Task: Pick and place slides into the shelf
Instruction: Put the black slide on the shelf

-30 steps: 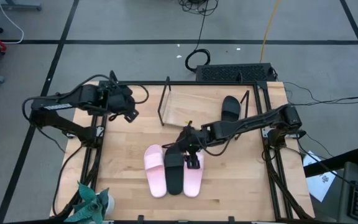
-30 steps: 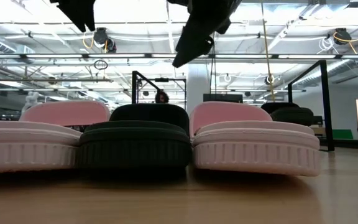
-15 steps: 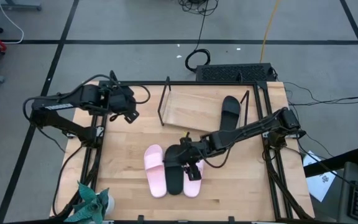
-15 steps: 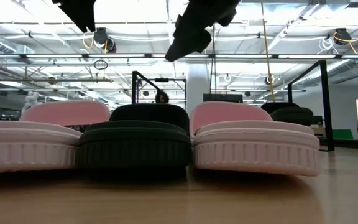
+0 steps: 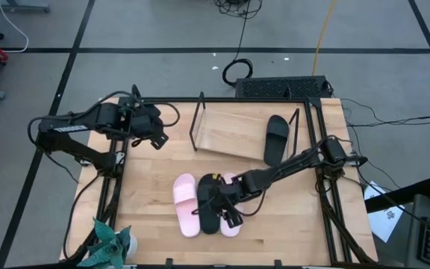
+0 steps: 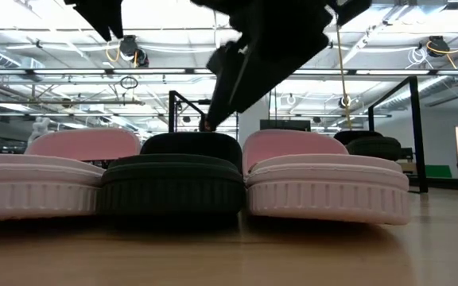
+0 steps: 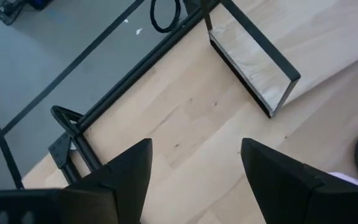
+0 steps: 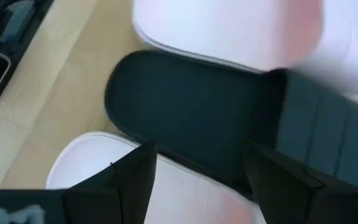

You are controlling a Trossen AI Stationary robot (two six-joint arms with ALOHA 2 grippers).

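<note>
Three slides lie side by side, soles down, near the table's near edge: a pink one (image 5: 185,205), a black one (image 5: 208,213) (image 8: 191,106) and a second pink one (image 5: 234,217). The other black slide (image 5: 276,138) lies in the right end of the shelf (image 5: 230,131). My right gripper (image 5: 218,202) (image 8: 201,152) hangs open just above the middle black slide, one finger over a neighbouring pink slide and the other by the black slide's edge, touching nothing that I can see. My left gripper (image 5: 157,140) (image 7: 194,146) waits open above the table's far left, beside the shelf's left end (image 7: 253,68).
A black metal frame (image 5: 118,168) runs round the table. A teal plant-like object (image 5: 110,243) sits at the near left corner. Bare wood lies left of the slides (image 5: 144,194) and right of them (image 5: 290,209). In the low view the three slides (image 6: 173,171) fill the foreground.
My right gripper has travelled from near the shelf's front toward the table's near edge and come down over the middle black slide, staying open. The slides have stayed in place.
</note>
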